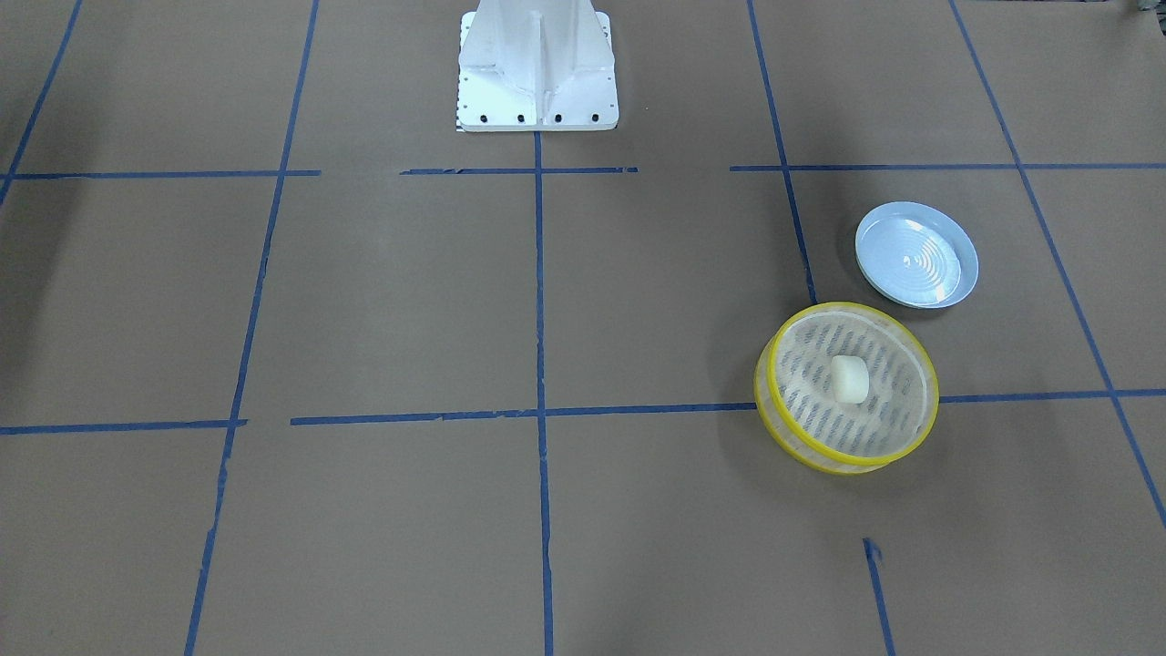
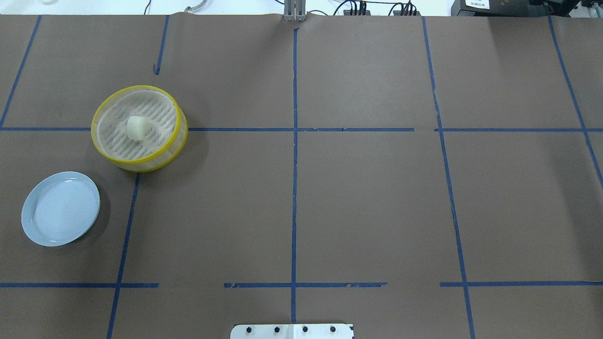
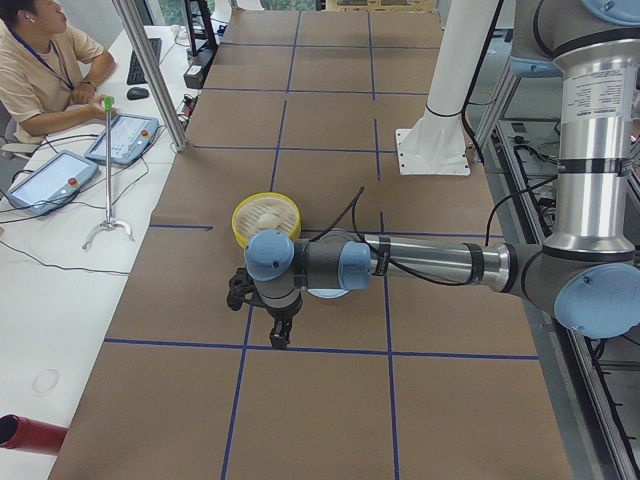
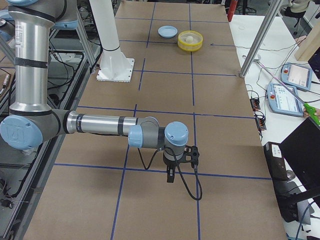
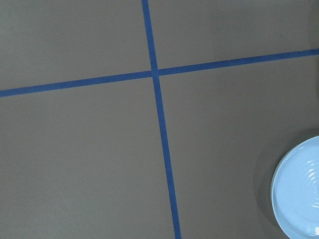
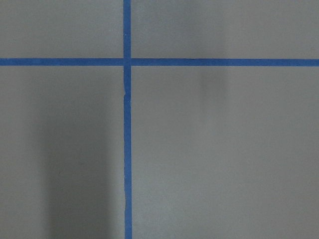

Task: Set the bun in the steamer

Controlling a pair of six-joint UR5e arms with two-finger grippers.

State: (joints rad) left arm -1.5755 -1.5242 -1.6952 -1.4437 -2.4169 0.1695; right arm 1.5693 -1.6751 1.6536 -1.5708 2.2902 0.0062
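Note:
The cream-white bun [image 1: 849,378] lies in the middle of the yellow-rimmed steamer [image 1: 933,383], on its slotted floor. Both show in the overhead view, the bun [image 2: 136,127] inside the steamer [image 2: 147,165], and far off in the right side view [image 4: 189,38]. My left gripper [image 3: 281,335] shows only in the left side view. It points down over the table, nearer that camera than the steamer [image 3: 243,213]. My right gripper [image 4: 170,176] shows only in the right side view, far from the steamer. I cannot tell if either is open or shut.
An empty pale blue plate [image 1: 915,255] sits beside the steamer, toward the robot, and shows in the overhead view [image 2: 61,208] and the left wrist view [image 5: 299,194]. The white robot base [image 1: 537,64] stands at the table's edge. Blue tape lines cross the brown table.

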